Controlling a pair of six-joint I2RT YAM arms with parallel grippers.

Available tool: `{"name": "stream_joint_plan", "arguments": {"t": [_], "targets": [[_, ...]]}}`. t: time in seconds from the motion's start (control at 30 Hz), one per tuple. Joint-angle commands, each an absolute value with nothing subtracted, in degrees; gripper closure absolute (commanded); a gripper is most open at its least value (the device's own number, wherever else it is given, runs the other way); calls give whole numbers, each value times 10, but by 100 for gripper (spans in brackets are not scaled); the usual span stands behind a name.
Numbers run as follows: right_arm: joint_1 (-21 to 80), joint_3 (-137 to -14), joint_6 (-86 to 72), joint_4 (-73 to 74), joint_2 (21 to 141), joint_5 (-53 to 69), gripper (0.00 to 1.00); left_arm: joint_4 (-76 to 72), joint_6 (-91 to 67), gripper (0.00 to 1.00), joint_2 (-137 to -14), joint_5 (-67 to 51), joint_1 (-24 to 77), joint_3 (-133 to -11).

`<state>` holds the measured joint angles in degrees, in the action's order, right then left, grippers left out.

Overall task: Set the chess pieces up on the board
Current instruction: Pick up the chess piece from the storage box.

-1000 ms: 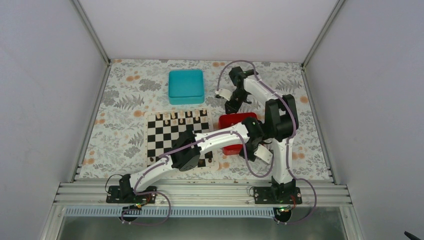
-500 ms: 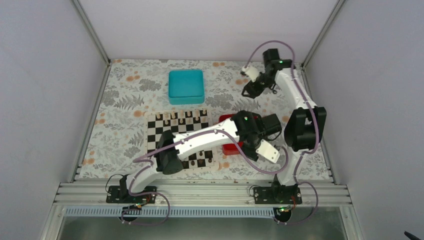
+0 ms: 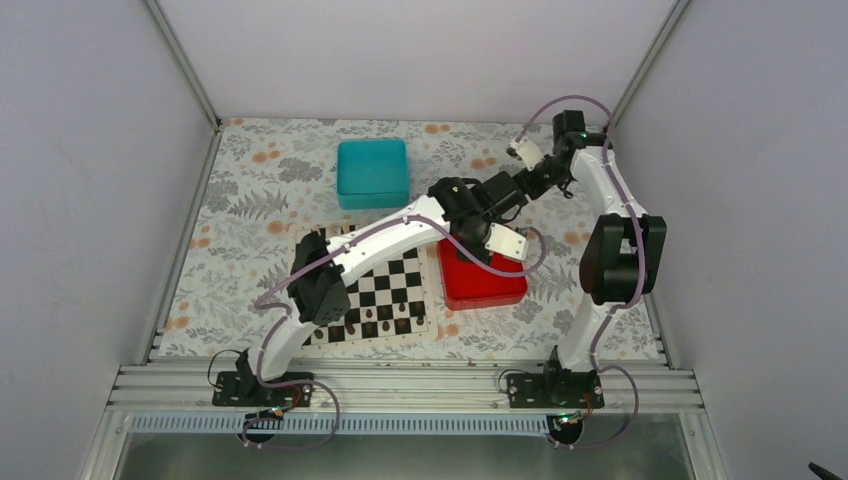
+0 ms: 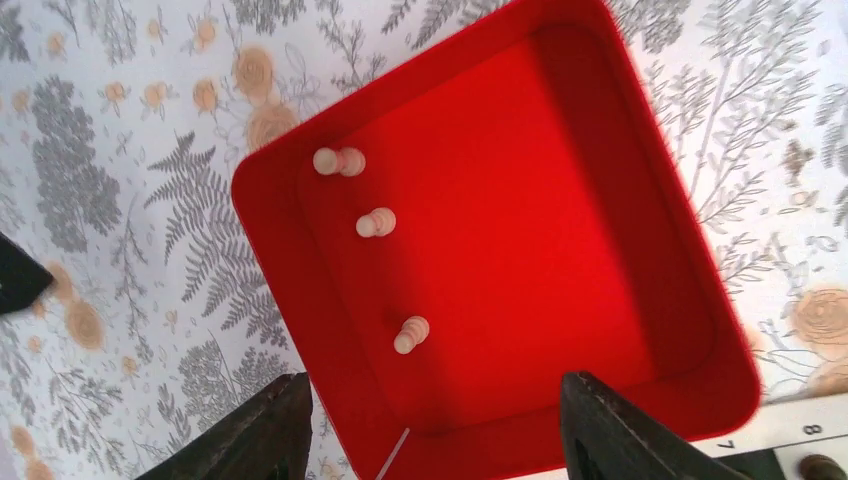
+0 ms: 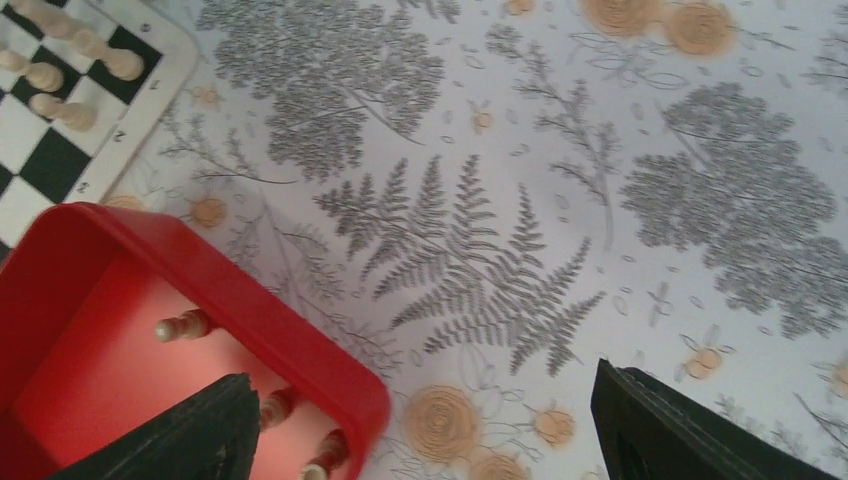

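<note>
Board (image 3: pixel 400 290): lies flat, just left of the red tray (image 3: pixel 480 300). The left arm (image 3: pixel 380 245) crosses it and hides many squares. Pale chess pieces (image 5: pixel 45 75) stand on the board's row nearest the tray's far corner; their kinds are too small to tell. The border numerals "7" and "8" are readable by the tray's near corner, with a dark piece (image 4: pixel 820 465) cut off beside them.

Tray: three pale pieces stand upright on its floor, apart from each other, along its far wall. The tray's rim partly hides them in the right wrist view.

Left gripper (image 4: pixel 435 385): hangs over the tray's middle, fingers spread, nothing between them.

Right gripper (image 5: pixel 420 378): hangs over the tablecloth beside the tray's far corner, fingers wide apart, empty.
</note>
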<state>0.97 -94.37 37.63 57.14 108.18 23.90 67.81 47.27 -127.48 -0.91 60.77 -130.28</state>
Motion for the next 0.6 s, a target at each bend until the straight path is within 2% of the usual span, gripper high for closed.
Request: {"name": "stream_joint_plan", "arguments": {"t": [0.0, 0.23, 0.57], "targets": [[-31, -934, 366, 543, 1070, 256, 13, 638, 481, 38, -1300, 8, 595, -1282], [-56, -896, 383, 535, 1057, 270, 10, 665, 493, 38, -1368, 2, 570, -1343], [-59, -880, 390, 538, 1064, 275, 11, 674, 505, 38, -1425, 29, 561, -1369]]}}
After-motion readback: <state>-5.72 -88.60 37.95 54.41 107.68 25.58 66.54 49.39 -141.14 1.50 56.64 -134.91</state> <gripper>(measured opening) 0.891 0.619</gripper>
